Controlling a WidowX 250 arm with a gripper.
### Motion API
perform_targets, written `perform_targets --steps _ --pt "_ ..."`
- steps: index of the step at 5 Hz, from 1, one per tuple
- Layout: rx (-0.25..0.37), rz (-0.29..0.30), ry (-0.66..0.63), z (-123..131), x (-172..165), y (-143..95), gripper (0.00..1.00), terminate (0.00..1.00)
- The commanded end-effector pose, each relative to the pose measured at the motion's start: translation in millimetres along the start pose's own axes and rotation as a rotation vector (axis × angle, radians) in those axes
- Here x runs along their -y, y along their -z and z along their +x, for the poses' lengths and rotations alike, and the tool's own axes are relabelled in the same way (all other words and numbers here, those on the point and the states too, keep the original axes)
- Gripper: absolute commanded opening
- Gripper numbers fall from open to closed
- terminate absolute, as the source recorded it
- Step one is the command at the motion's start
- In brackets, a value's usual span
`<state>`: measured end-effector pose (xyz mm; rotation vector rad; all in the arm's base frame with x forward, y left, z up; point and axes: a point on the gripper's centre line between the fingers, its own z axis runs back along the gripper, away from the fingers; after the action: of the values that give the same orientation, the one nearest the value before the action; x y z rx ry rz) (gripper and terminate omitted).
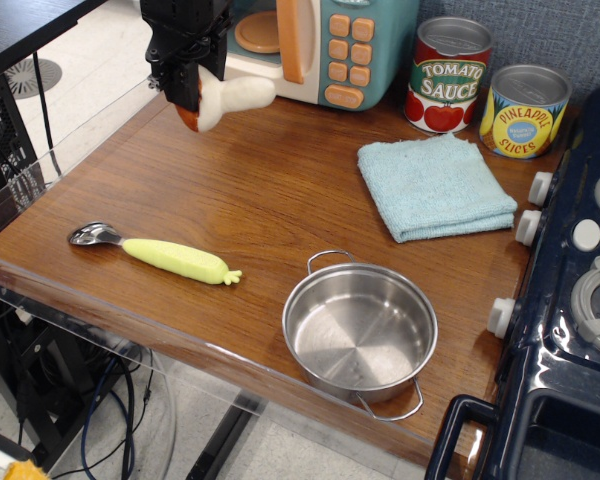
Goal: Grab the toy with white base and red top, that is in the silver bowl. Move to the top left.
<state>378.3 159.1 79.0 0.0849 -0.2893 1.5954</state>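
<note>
While the gripper hangs over the far left corner of the worktop, it is clamped on the toy, pinching it at the reddish cap end; the white stem sticks out sideways to the right, clear of the wood. Toy is off the surface, just in front of the toy microwave at the far edge. Fingers are mostly hidden by the black gripper body, only the grip on the cap shows. Silver bowl sits near the front edge, right of middle, nothing inside, both wire handles visible, well apart from the toy. Yellow-green spoon lies flat near the front left corner, metal bowl end pointing left. Light blue cloth folded, toward the far right, between the silver bowl and the cans. Tomato sauce can and pineapple slices can stand upright side by side at the far right corner. Dark blue toy stove runs along the right edge, white knobs facing the worktop
</note>
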Motion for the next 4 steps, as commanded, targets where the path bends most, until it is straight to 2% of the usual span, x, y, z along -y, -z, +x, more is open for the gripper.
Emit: perform_targets --steps 1,2,3,4 --pt "0.025 -0.045 -0.010 28.3 26.0 13.9 0.00 0.00" --pt "0.026 -0.036 -0.002 29.5 35.1 23.4 0.00 0.00" --pt "0.030 -0.018 -0.020 29.5 35.4 22.4 1.00 0.00" --pt "0.042 -0.017 -0.032 31.6 33.6 19.5 1.00 0.00"
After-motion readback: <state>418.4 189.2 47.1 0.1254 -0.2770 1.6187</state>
